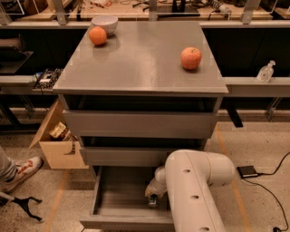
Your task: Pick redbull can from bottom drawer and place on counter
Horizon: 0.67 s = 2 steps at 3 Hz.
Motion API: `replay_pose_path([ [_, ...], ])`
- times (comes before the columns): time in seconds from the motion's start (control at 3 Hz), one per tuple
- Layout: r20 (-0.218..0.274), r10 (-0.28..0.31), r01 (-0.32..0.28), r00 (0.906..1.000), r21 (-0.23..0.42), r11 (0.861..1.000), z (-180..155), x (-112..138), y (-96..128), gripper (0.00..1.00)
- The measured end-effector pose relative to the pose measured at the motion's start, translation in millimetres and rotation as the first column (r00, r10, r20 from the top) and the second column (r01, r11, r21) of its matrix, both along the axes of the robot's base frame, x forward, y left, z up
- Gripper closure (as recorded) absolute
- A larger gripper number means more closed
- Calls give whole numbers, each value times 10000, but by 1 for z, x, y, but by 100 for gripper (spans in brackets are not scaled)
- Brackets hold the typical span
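Redbull can [153,202] shows only as a small silver-and-dark shape standing on the floor of the bottom drawer [118,194], toward its 3 o'clock side; most of it is hidden. The gripper [152,195] sits directly over it, reaching down into the drawer. Whether the gripper is spread, closed or pinching the can cannot be told from this angle.

The bottom drawer is pulled out toward 6 o'clock. The robot's thick white arm [195,190] comes in from the 5 o'clock edge of the view and covers the drawer's right part. Two wider grey drawers [140,123] stack above it.

The counter [145,59] tops the cabinet. An apple [191,58] rests on it toward 2 o'clock. An orange [97,36] lies near the 10 o'clock corner, just beside a white bowl [104,22] at the back edge.

At 9 o'clock from the cabinet an open cardboard box [56,149] stands on the floor, and farther toward 8 o'clock a person's shoe [22,168] shows at the frame's edge. At 3 o'clock a clear pump bottle [265,72] stands on a side shelf. A small black box [248,171] with a cable lies on the floor at 4 o'clock. A cluttered workbench [149,10] runs along 12 o'clock.
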<state>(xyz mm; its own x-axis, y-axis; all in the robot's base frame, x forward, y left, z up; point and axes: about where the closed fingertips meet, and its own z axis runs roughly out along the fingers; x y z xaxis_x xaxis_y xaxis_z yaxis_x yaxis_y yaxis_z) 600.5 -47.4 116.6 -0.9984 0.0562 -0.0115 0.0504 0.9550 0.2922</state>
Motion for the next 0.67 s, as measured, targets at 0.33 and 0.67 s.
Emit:
replay_pose_path([
  [0.33, 342, 242, -250, 9991, 227, 9994, 29, -3, -2, 100],
  [0.67, 1241, 641, -761, 9902, 945, 9926, 105, -13, -15, 100],
])
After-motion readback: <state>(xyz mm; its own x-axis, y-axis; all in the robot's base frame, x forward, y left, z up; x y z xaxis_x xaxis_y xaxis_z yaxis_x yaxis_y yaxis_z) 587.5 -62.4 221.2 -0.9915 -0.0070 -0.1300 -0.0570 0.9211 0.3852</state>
